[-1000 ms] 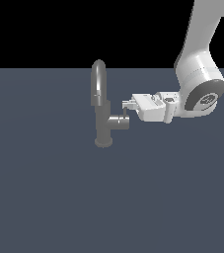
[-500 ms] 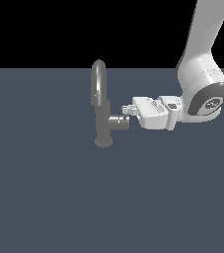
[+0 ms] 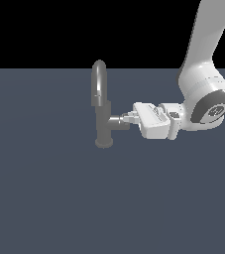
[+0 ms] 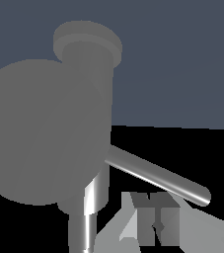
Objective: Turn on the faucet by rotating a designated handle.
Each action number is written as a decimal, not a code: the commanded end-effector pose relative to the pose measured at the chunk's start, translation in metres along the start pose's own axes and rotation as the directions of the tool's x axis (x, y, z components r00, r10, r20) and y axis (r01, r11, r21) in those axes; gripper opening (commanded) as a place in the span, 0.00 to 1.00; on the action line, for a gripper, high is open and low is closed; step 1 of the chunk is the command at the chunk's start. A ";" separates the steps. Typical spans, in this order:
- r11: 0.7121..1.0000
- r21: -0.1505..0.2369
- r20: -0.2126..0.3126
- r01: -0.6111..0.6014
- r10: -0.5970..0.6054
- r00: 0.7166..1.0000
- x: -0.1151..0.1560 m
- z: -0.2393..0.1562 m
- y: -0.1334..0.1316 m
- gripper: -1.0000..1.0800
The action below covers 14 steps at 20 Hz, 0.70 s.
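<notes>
The grey faucet (image 3: 102,124) stands upright on its round base, with its arched spout (image 3: 99,82) rising above the post. Its short side stub (image 3: 117,122) points to the exterior view's right. My gripper (image 3: 128,118) comes in horizontally from that side, its fingertips right at the stub's end. In the wrist view the stub's round end (image 4: 39,133) fills the picture close up. The thin shiny handle (image 4: 158,177) sticks out from it, just beside my gripper (image 4: 155,220). The fingers are pressed together with nothing between them. In the exterior view the handle is hidden by the fingers.
The faucet stands on a flat dark blue-grey floor (image 3: 44,198). My white arm (image 3: 203,74) comes down from the upper part of the exterior view's right. Nothing else shows.
My hand has sunk a little and tilted at the wrist while its fingertips came down to the stub's end. The faucet post and spout have not moved.
</notes>
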<state>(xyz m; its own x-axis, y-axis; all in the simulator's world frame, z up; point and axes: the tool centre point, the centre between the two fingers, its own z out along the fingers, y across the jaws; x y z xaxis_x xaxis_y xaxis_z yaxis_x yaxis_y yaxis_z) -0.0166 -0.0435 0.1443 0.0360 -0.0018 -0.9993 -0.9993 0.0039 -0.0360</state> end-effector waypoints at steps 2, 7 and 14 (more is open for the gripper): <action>1.000 0.004 0.000 -0.024 0.024 1.000 0.031 -0.001 0.012 0.00; 0.999 0.004 0.001 -0.033 0.033 0.999 0.056 -0.002 0.022 0.00; 1.000 -0.001 0.004 -0.010 0.010 1.000 0.056 -0.001 0.004 0.00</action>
<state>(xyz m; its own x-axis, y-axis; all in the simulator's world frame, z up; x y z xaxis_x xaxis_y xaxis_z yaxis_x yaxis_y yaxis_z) -0.0207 -0.0435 0.1024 0.0380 0.0105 -0.9992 -0.9993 -0.0068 -0.0381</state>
